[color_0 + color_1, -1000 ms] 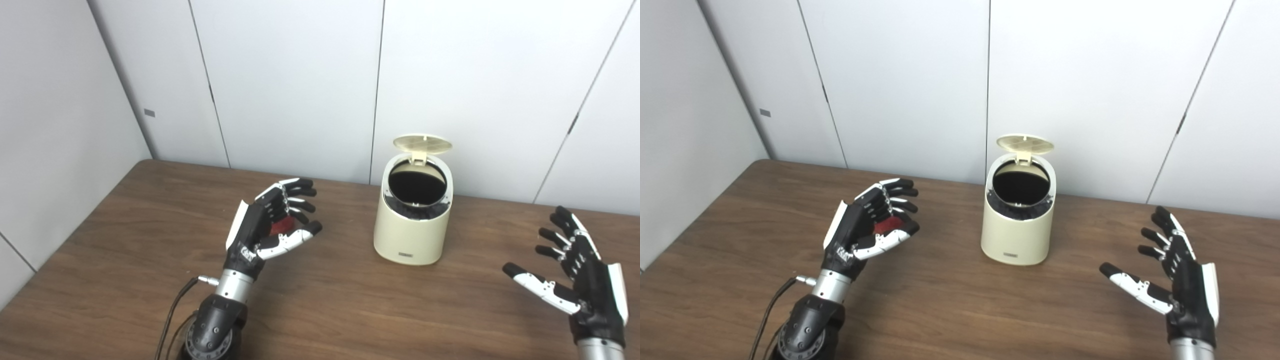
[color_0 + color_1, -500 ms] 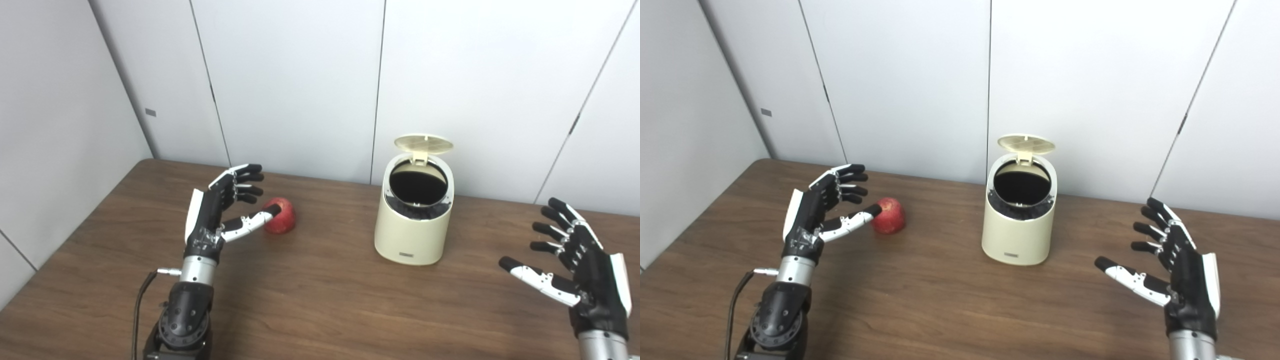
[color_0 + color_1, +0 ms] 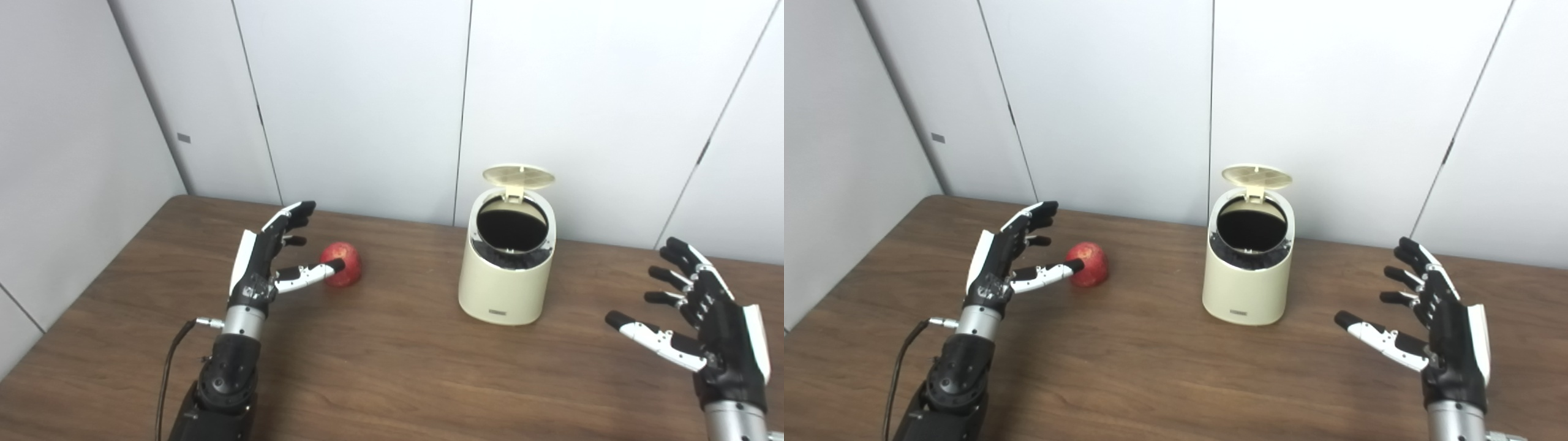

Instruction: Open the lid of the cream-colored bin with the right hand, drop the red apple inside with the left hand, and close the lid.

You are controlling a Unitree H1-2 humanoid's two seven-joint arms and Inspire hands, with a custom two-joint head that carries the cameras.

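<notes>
Resting on the table (image 3: 392, 367), the red apple (image 3: 343, 271) lies just past the left hand (image 3: 264, 262), whose thumb tip reaches its near side while the fingers spread apart, holding nothing. Farther right stands the cream bin (image 3: 506, 275), its lid (image 3: 518, 176) tipped up. Well beyond it the right hand (image 3: 704, 318) hovers, fingers splayed, empty.

The cream bin (image 3: 507, 269) stands upright near the surface's far edge, lid (image 3: 518, 176) open; the red apple (image 3: 342, 272) rests to its left.
</notes>
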